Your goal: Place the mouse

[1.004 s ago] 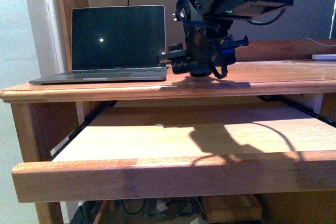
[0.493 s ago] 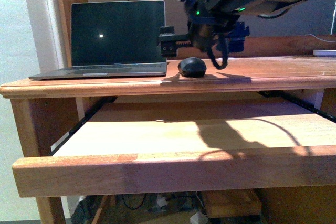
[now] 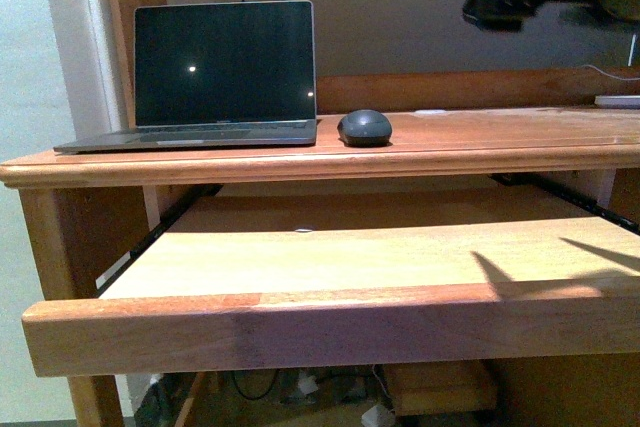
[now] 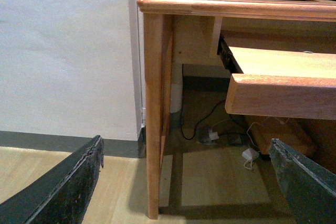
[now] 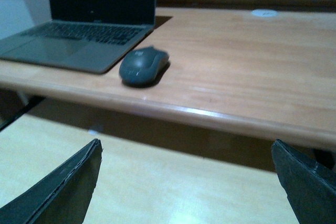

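We see a dark grey mouse (image 3: 364,128) with a faint lighter sheen over its dome. The laptop (image 3: 225,67) has a black screen with one small white dot of light, a silver-grey body and dark keys. The surface (image 3: 500,135) is glossy reddish-brown wood. The pull-out shelf (image 3: 330,257) beneath it is paler, a yellowish honey tone, with a redder, patchy front edge. The wall (image 4: 63,51) is plain off-white, its skirting band (image 4: 52,140) grey, and the floor (image 4: 31,161) is light tan wood. Our left tool (image 4: 186,192) and right tool (image 5: 186,182) are matte black.
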Robot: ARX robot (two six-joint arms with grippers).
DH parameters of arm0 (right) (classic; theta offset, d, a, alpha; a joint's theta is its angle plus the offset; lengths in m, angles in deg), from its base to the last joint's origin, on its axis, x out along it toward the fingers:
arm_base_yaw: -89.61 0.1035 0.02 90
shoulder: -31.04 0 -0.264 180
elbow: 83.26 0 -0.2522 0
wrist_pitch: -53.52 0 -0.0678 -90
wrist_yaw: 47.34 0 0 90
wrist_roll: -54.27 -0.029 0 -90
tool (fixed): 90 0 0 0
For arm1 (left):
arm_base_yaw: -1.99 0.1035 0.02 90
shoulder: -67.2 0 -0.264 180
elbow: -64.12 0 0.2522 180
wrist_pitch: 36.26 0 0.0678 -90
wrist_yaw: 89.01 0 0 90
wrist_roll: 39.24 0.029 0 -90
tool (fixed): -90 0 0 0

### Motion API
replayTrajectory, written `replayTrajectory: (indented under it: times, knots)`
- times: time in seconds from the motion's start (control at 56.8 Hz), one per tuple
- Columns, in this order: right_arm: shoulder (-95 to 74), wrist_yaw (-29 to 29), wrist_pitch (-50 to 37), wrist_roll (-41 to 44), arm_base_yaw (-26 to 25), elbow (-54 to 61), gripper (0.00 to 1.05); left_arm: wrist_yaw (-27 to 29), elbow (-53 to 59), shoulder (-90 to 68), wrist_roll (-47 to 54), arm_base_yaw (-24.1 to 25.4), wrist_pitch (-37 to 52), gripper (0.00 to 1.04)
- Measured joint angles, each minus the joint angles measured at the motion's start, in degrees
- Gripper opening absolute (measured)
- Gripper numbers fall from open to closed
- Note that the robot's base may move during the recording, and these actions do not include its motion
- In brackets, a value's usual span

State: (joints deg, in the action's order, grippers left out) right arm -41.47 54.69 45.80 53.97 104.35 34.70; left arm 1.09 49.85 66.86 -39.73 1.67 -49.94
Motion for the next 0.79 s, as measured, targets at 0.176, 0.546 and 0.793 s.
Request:
replayTrajectory:
  times: [0.176,0.546,0.793]
  knots:
    - [8.8,9.2,-1.9,0.1,-5.1,12.2,0.97,0.0,0.0,0.0,0.0,0.0,0.0,0.97]
    - [7.2,8.0,-8.2,0.6,-4.3,25.2,0.97,0.0,0.0,0.0,0.0,0.0,0.0,0.97]
    - [-0.2,3.1,-13.1,0.5,1.3,25.1,0.97,0.0,0.0,0.0,0.0,0.0,0.0,0.97]
